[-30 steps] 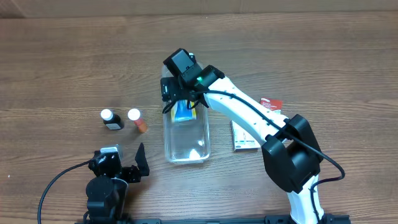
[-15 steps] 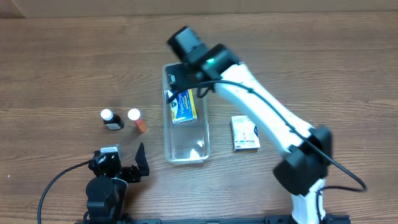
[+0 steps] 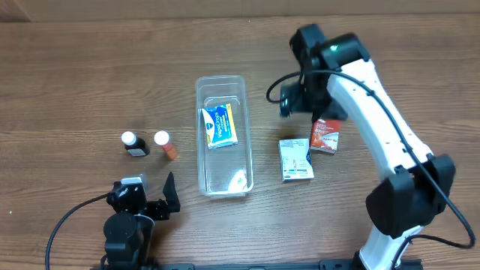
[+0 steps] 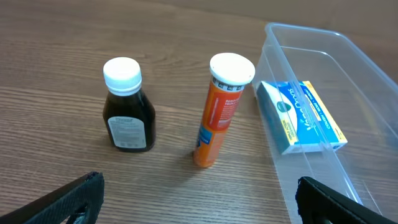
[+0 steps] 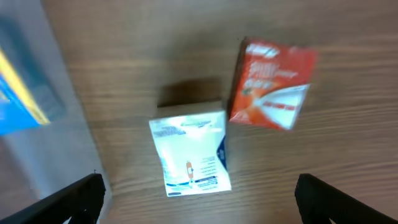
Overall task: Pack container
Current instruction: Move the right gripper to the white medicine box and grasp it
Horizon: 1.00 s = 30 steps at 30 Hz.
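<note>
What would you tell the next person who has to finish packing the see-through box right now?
Left gripper: open, empty, facing the dark bottle and orange tube.
Right gripper: open, empty, above the white box and red box, which lie to the right of the container.
Done: the blue-and-yellow box lies inside the container.
Left: white box, red box, dark bottle and orange tube are all outside it; bottle and tube stand on its left.

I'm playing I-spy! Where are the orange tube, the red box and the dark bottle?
orange tube (image 4: 217, 118), left wrist view, its side.
red box (image 5: 270, 84), right wrist view, its top face.
dark bottle (image 4: 128, 127), left wrist view, its label.
</note>
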Available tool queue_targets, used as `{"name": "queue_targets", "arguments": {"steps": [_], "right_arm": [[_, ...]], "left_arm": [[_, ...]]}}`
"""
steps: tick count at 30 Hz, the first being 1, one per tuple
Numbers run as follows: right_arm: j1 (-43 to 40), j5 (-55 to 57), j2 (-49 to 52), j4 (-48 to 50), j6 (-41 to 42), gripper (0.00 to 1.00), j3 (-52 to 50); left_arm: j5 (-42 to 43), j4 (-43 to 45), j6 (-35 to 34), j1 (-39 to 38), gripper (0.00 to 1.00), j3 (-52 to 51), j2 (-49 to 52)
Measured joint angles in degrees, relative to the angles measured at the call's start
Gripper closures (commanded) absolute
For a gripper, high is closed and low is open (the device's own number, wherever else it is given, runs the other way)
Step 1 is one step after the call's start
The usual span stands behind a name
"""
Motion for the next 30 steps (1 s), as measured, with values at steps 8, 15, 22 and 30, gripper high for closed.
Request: {"name": "queue_targets", "arguments": {"steps": [8,15,22,30], "right_arm": [[1.84,-4.90,0.55,10.84,-2.47,0.00,-18.18],[1.81,-5.60,0.55,16.35,-2.43,0.06,-27.52],[1.79,-6.01,0.55,18.05,-2.12,0.25,-27.82],[1.90,-6.64,0.55,11.26,-2.21,0.29,-17.57]], "left_arm": [[0.00,-0.02,0.00,0.00,0.00,0.00,0.00],[-0.02,-0.02,-0.02,0.00,0.00,0.00,0.00],[-0.02,-0.02,-0.02,0.00,0.00,0.00,0.00],[-0.02,-0.02,-0.02,0.00,0.00,0.00,0.00]]}}
